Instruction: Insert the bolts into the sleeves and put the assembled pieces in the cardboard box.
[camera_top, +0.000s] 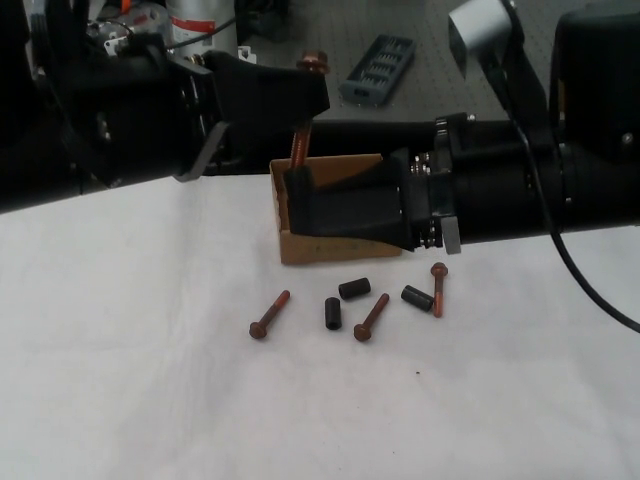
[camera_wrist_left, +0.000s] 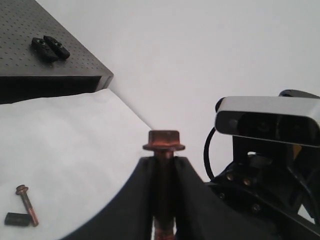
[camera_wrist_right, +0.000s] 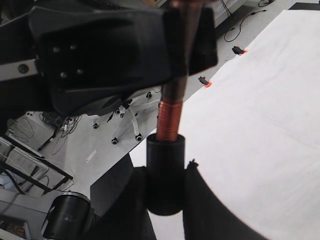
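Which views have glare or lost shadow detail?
High view: the white sheet glares, the loose bolts cast only faint shadows. Left wrist view: bright background behind the held bolt. Right wrist view: the sleeve blends into the dark right gripper.

White sheet (camera_top: 150, 400), grey ridged tray (camera_top: 378, 68)

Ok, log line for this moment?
left gripper: shut on bolt, head up | right gripper: shut on sleeve, by cardboard box | bolt tip at sleeve mouth | loose on cloth: three bolts, three sleeves
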